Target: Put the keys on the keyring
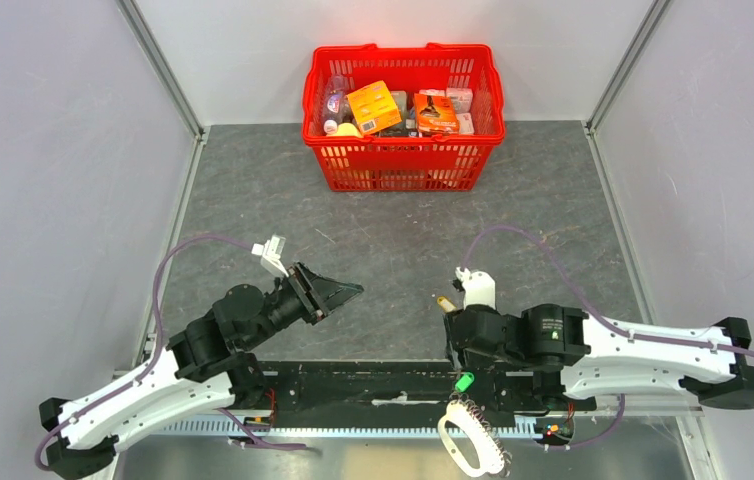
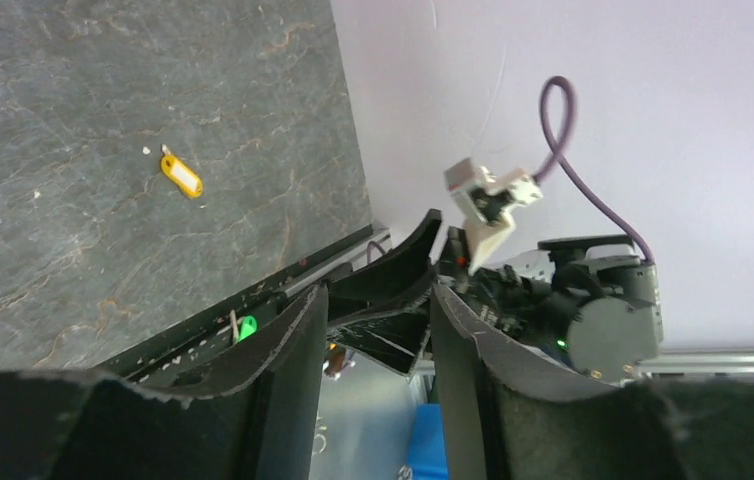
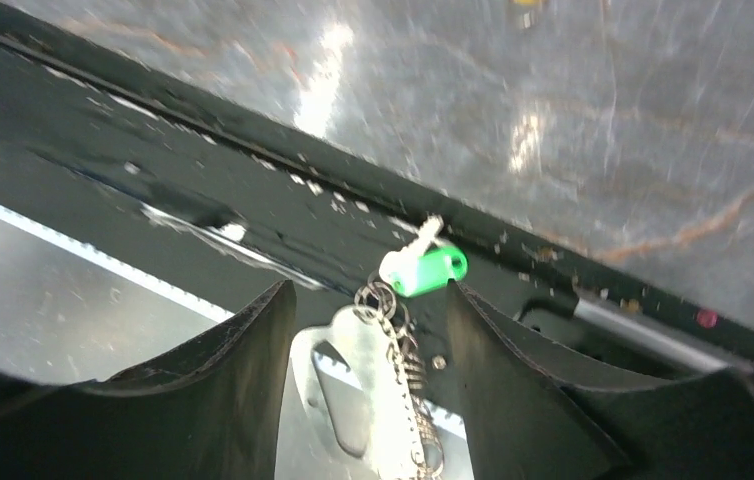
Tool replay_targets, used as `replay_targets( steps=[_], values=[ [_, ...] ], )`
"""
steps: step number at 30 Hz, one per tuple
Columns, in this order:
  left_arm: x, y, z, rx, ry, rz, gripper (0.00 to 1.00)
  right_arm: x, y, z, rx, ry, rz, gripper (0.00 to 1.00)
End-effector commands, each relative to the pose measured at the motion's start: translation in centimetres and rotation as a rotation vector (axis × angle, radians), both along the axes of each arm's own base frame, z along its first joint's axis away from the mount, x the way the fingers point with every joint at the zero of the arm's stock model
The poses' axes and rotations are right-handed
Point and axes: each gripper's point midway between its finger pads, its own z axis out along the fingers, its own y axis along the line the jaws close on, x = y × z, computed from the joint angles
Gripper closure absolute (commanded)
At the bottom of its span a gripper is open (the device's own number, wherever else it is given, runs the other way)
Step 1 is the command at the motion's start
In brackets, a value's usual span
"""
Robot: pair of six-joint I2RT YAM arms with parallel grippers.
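Note:
The green key (image 1: 464,382) lies on the black rail at the near edge, touching the small metal ring (image 3: 378,297) of the keyring; I cannot tell if it is threaded on. The keyring's pale strap (image 1: 468,440) with its chain hangs over the near edge. My right gripper (image 3: 368,300) is open and hovers just above them, with the green key (image 3: 423,270) and the strap (image 3: 363,390) between its fingers. The yellow-orange key (image 1: 443,300) lies on the table beside the right wrist, and shows in the left wrist view (image 2: 181,176). My left gripper (image 1: 348,290) is open, empty and raised, pointing right.
A red basket (image 1: 403,165) full of packaged goods stands at the back centre. The black rail (image 1: 353,385) runs along the near edge between the arm bases. Grey walls close in the left, right and back sides.

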Motion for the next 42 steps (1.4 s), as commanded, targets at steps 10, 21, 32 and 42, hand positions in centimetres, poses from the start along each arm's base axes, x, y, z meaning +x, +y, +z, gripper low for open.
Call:
replay_targets(
  steps=[10,21,32,42],
  values=[
    [-1.9,1.9,0.8,0.091,-0.111,-0.069,0.3,-6.9,-4.4,-7.1,-0.039,0.419,-0.135,0.31],
    [-2.4,2.0,0.2,0.125,-0.13,-0.1,0.18,-9.7,-1.4,-10.7,-0.019,0.604,-0.105,0.32],
    [-2.6,2.6,0.1,0.123,-0.134,-0.092,0.17,-9.4,-0.2,-10.8,-0.025,0.6,-0.093,0.48],
    [-2.7,2.8,0.1,0.118,-0.128,-0.087,0.17,-9.1,-0.5,-11.2,-0.048,0.581,-0.097,0.91]
  ],
)
